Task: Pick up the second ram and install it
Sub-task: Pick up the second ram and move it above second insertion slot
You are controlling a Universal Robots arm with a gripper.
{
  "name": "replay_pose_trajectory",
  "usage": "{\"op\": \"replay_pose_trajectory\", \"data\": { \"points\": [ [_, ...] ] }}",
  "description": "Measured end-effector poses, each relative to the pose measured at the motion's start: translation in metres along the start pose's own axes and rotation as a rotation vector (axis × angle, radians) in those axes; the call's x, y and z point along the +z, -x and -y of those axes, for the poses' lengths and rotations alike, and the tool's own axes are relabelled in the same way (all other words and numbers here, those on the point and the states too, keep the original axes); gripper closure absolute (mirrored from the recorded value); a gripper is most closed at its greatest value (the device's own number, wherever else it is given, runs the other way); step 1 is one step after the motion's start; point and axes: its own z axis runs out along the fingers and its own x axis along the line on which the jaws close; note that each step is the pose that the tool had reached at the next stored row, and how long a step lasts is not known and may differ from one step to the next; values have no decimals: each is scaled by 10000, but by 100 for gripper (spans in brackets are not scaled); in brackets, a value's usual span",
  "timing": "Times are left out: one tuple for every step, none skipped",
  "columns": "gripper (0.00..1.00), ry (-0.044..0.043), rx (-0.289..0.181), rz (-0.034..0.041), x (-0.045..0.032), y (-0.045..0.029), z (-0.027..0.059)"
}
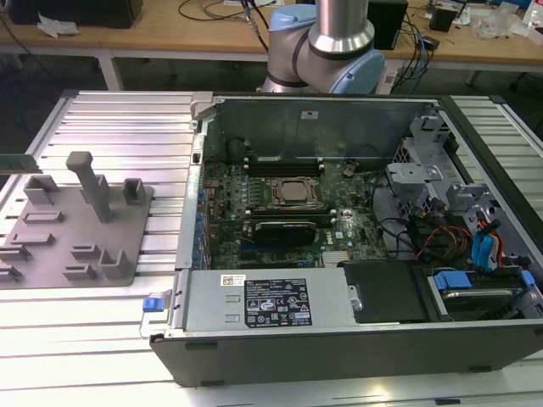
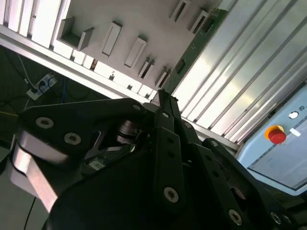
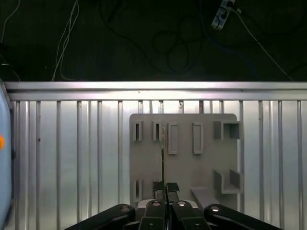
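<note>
The second ram (image 3: pixel 163 153) appears edge-on as a thin line running out from my fingertips, and in the second wrist view as a narrow green stick (image 2: pixel 192 52). My gripper (image 3: pixel 166 188) (image 2: pixel 160 93) is shut on its near end and holds it high above the grey slotted tray (image 3: pixel 206 158) (image 2: pixel 120 19). On the exterior view's left that tray (image 1: pixel 51 246) lies on the ribbed metal table. The open computer case (image 1: pixel 339 212) is to its right, with long memory slots (image 1: pixel 280 161) at the back of the motherboard.
An upright post (image 1: pixel 89 182) stands on the tray. The arm's base (image 1: pixel 327 51) rises behind the case. Drive cages and cables (image 1: pixel 450 212) fill the case's right side. A red button (image 2: pixel 277 135) sits on a pale unit beside the table, and cables lie on the dark floor (image 3: pixel 168 43).
</note>
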Motion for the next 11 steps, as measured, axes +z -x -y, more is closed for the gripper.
{"op": "replay_pose_trajectory", "data": {
  "points": [
    [91,-1,0,0,-29,0,-1],
    [91,-2,0,0,-57,0,-2],
    [91,-5,-1,1,-78,0,-3],
    [91,-5,0,0,-98,1,-3],
    [91,-6,0,0,-123,1,-4],
    [91,-6,0,-1,-151,1,-5],
    [91,-12,0,1,-189,2,-7],
    [91,-13,0,1,-190,2,-7],
    [91,-13,0,1,-191,2,-7],
    [91,-11,0,0,-192,2,-7],
    [91,-9,0,-2,-195,2,-4]
  ]
}}
